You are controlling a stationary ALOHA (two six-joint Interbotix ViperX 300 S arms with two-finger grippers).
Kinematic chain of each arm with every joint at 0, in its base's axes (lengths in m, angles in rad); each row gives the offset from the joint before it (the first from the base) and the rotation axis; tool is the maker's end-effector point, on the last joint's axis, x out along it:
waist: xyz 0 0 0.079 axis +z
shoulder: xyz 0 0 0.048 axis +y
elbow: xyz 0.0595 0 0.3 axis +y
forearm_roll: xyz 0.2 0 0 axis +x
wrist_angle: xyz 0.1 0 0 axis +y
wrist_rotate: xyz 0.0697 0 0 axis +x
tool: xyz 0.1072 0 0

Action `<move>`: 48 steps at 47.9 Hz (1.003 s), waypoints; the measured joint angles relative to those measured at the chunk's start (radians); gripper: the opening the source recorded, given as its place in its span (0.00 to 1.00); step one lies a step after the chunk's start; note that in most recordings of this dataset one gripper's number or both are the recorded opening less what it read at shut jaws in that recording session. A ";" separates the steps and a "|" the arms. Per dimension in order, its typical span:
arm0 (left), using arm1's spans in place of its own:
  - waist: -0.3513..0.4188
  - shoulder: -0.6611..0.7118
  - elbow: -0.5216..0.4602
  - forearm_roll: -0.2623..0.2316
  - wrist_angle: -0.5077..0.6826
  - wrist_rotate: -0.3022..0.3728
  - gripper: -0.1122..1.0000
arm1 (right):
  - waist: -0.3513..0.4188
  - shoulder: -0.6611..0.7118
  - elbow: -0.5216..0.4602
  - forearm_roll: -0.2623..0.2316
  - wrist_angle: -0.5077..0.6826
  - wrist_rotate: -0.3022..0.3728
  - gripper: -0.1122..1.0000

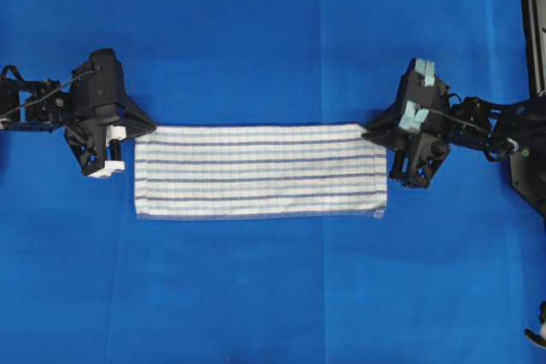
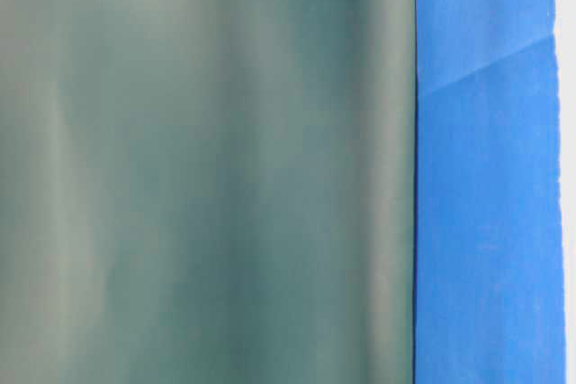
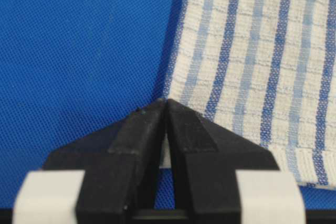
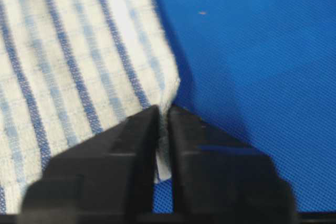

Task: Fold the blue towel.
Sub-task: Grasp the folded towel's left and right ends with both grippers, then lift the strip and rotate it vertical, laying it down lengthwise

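Note:
The blue towel (image 1: 260, 172), white with dark-blue and pale-blue stripes, lies flat as a long rectangle in the middle of the overhead view. My left gripper (image 1: 147, 130) is at its far left corner. In the left wrist view the gripper (image 3: 166, 100) is shut on the corner of the towel (image 3: 252, 51), with white cloth showing between the fingers. My right gripper (image 1: 368, 132) is at the far right corner. The right wrist view shows this gripper (image 4: 164, 109) shut on the towel (image 4: 68, 61), a pinched strip of its edge between the fingers.
A plain blue sheet (image 1: 273, 296) covers the whole table. A black frame (image 1: 533, 23) runs down the right edge, with a small white part (image 1: 537, 334) at the bottom right. A blurred grey-green surface (image 2: 207, 168) blocks most of the table-level view.

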 measured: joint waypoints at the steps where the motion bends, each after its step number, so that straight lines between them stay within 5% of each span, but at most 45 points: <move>1: -0.002 0.000 -0.002 0.000 0.002 0.000 0.12 | 0.000 0.000 0.000 0.000 0.000 0.002 0.14; 23: -0.002 -0.034 -0.021 0.002 0.074 0.008 0.12 | 0.003 -0.011 -0.006 0.000 0.003 0.000 0.12; 48: -0.018 -0.327 -0.061 0.005 0.319 0.011 0.12 | -0.008 -0.291 -0.003 0.000 0.118 -0.003 0.12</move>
